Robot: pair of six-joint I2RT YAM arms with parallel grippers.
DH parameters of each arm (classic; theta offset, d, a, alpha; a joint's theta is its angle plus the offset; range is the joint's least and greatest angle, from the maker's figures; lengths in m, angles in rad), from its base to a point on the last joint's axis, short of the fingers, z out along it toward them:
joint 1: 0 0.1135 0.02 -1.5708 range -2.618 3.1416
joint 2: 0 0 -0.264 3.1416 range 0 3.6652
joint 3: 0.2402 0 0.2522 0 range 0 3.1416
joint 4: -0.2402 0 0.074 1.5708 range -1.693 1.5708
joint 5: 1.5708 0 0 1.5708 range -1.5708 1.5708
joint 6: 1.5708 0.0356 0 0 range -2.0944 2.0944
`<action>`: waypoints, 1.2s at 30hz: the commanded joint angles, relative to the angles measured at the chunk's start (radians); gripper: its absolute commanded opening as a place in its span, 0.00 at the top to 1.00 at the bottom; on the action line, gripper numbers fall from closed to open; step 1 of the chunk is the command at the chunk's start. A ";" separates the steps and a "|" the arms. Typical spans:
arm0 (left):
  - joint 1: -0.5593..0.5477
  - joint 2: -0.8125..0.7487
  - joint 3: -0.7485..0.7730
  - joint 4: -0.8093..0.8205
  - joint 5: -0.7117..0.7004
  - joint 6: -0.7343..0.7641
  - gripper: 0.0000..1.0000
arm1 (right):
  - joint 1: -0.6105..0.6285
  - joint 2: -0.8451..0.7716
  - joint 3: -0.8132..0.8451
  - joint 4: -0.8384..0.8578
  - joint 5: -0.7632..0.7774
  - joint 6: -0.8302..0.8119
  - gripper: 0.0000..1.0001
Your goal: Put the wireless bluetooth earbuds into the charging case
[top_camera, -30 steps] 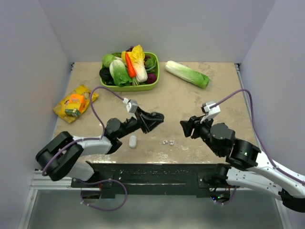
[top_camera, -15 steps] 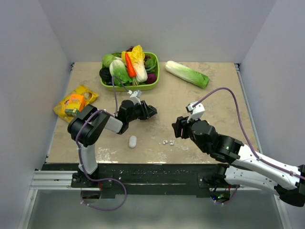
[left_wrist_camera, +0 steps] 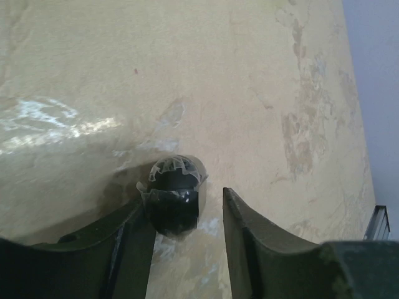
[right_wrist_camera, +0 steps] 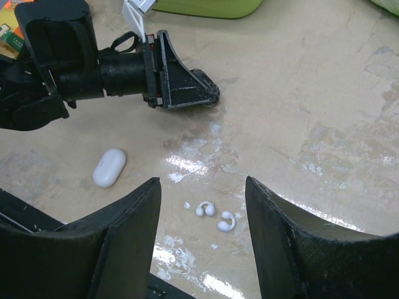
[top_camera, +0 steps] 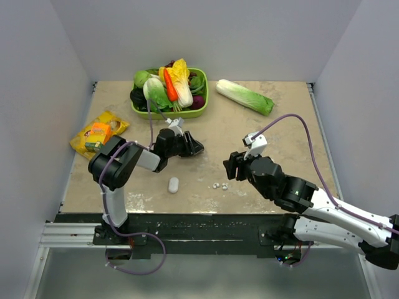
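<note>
The white oval charging case [top_camera: 173, 184] [right_wrist_camera: 109, 167] lies shut on the table near the front edge. Two tiny white earbuds [top_camera: 220, 185] lie side by side to its right, one [right_wrist_camera: 205, 209] beside the other [right_wrist_camera: 225, 221]. My right gripper [top_camera: 229, 167] [right_wrist_camera: 202, 184] hovers open well above them, nothing between its fingers. My left gripper [top_camera: 196, 148] [left_wrist_camera: 185, 198] [right_wrist_camera: 202, 93] sits low on the table behind the case, open. A black rounded object with a clear rim [left_wrist_camera: 174, 199] rests against its left finger, with a gap to the right finger.
A green basket [top_camera: 202, 109] of vegetables stands at the back. A napa cabbage [top_camera: 245, 96] lies to its right. A yellow snack packet [top_camera: 98, 134] lies at the left. A small white speck [right_wrist_camera: 186, 204] sits next to the earbuds. Grey walls close in three sides.
The left arm folded upward and its gripper drew back slightly to the left, jaws widening off the black object. The right gripper moved left, closer to the earbuds.
</note>
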 commanded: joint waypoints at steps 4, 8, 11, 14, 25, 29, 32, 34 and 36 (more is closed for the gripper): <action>0.078 -0.173 -0.067 -0.209 -0.045 0.036 0.42 | 0.001 -0.022 -0.016 0.025 0.014 0.012 0.40; 0.085 -0.306 -0.069 -0.385 -0.146 0.085 0.12 | 0.001 -0.024 -0.025 0.037 0.006 0.011 0.40; 0.062 -0.492 -0.141 -0.471 -0.294 0.061 0.07 | 0.001 -0.019 -0.048 0.063 -0.003 0.012 0.40; 0.055 -0.706 -0.303 -0.447 -0.348 -0.031 0.00 | 0.001 -0.004 -0.083 0.111 -0.025 0.017 0.40; -0.230 -1.184 -0.535 -0.724 -0.713 -0.203 0.09 | 0.001 0.149 -0.125 0.246 -0.158 0.010 0.44; -0.246 -1.114 -0.546 -0.811 -0.734 -0.301 0.31 | 0.001 0.250 -0.118 0.270 -0.198 0.027 0.46; -0.247 -1.130 -0.569 -0.864 -0.780 -0.376 0.42 | 0.001 0.261 -0.134 0.295 -0.227 0.040 0.47; -0.247 -1.170 -0.597 -0.872 -0.812 -0.395 0.48 | 0.001 0.260 -0.146 0.302 -0.237 0.047 0.48; -0.247 -1.227 -0.612 -0.885 -0.827 -0.407 0.53 | 0.001 0.258 -0.155 0.307 -0.237 0.050 0.48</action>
